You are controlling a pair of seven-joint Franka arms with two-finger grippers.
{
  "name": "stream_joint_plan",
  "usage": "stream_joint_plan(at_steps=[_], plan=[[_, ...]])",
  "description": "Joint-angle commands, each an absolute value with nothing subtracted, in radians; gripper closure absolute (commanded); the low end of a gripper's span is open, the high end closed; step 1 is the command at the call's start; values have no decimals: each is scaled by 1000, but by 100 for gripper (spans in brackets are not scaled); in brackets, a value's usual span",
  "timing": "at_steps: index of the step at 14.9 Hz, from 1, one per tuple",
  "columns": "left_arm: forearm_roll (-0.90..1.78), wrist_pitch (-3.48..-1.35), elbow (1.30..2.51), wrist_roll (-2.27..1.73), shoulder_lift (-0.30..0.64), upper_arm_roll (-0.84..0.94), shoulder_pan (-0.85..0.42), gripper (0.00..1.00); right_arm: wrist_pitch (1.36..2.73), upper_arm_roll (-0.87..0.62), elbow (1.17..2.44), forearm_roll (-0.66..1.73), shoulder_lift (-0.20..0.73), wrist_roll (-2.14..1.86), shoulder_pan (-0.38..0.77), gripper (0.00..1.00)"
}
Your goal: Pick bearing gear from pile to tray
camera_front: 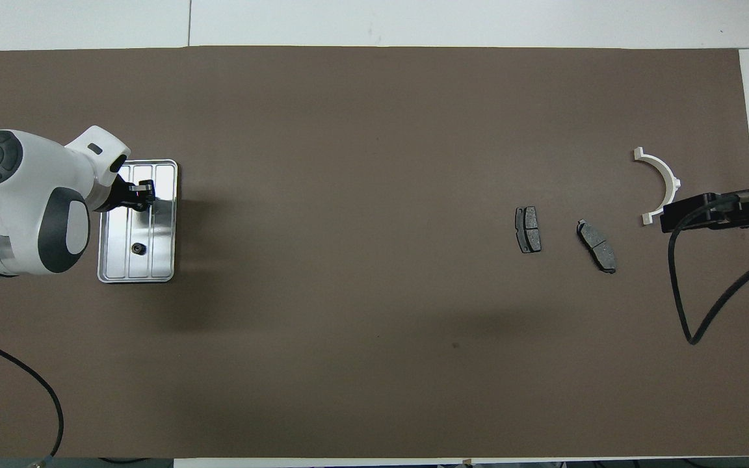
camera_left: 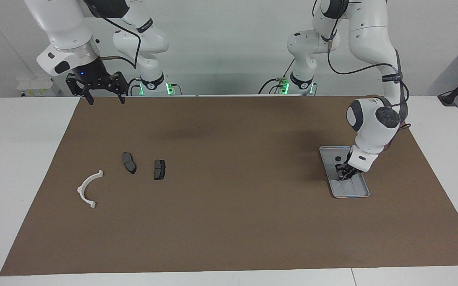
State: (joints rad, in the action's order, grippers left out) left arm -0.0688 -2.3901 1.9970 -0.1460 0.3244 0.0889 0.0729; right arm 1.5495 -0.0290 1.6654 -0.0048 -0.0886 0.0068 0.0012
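On the brown mat [camera_left: 229, 222], the left pincer [camera_left: 343, 174], jaws indistinct, dips into the tray [camera_left: 326, 153]; right pincer [camera_left: 102, 93] released.

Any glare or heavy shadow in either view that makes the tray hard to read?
Overhead view: the tray floor gives a bright mirror-like reflection, yet the small dark gear in it still reads; a soft shadow spreads over the brown mat beside it. Facing view: no glare on the tray, only the left arm's diffuse shadow.
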Motion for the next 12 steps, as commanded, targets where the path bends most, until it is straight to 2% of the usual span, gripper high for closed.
stream_joint_plan(at_steps=[1,2,3,4,5,7,12], plan=[[-54,-2427,2022,-121,321,95,89,60,1562,-37,1678,-21,-97,14,-12,0],[-54,-2427,2023,-121,321,97,89,50,1562,-37,1678,-21,-97,14,-12,0],[-54,-2427,2026,-121,321,95,87,24,1562,-37,1678,-21,-97,14,-12,0],[-54,-2419,2022,-121,321,95,89,7,1562,-37,1678,-21,-97,14,-12,0],[-54,-2407,2011,-123,319,97,89,0,1560,-37,1678,-21,-97,14,-12,0],[-54,-2355,2000,-123,281,97,90,0,1560,-37,1678,-21,-97,14,-12,0],[-54,-2018,1898,-123,106,92,91,0,1560,-38,1678,-21,-97,14,-12,0]])
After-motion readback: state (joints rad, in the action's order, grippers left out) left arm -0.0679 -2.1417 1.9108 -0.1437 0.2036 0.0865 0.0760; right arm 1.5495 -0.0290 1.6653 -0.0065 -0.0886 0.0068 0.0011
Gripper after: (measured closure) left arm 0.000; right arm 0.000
